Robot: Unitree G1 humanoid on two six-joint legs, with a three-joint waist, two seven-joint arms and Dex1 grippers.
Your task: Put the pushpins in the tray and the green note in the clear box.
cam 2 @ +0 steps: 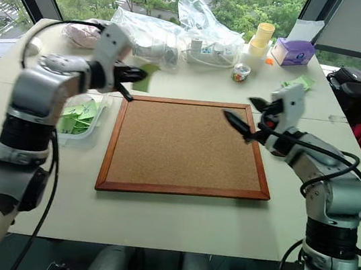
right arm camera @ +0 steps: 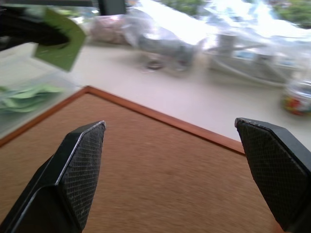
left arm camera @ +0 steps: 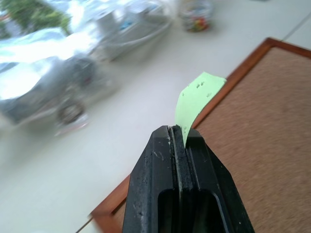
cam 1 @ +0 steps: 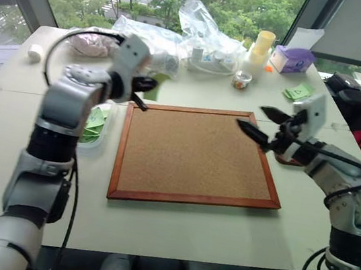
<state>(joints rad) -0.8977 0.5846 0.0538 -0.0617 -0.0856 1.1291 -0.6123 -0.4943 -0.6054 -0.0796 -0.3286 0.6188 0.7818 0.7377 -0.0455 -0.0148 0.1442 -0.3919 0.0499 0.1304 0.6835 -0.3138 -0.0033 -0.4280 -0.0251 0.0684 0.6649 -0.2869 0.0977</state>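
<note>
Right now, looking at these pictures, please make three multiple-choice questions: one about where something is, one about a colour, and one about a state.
1. Where does the clear box lie?
A. Beside the corkboard's left edge
B. On top of the corkboard
C. Beside the purple tissue box

2. What colour is the paper slip that the left gripper holds?
A. Yellow
B. Light green
C. White

3. How do the right gripper's fingers stand?
A. Shut on a pin
B. Shut on nothing
C. Wide apart, nothing between them

Answers:
1. A: the head views show the box on the table against the board's left frame, with green slips in it.
2. B: the left wrist view shows the green note pinched between the shut black fingers.
3. C: the right wrist view shows bare cork between the two fingers.
</note>
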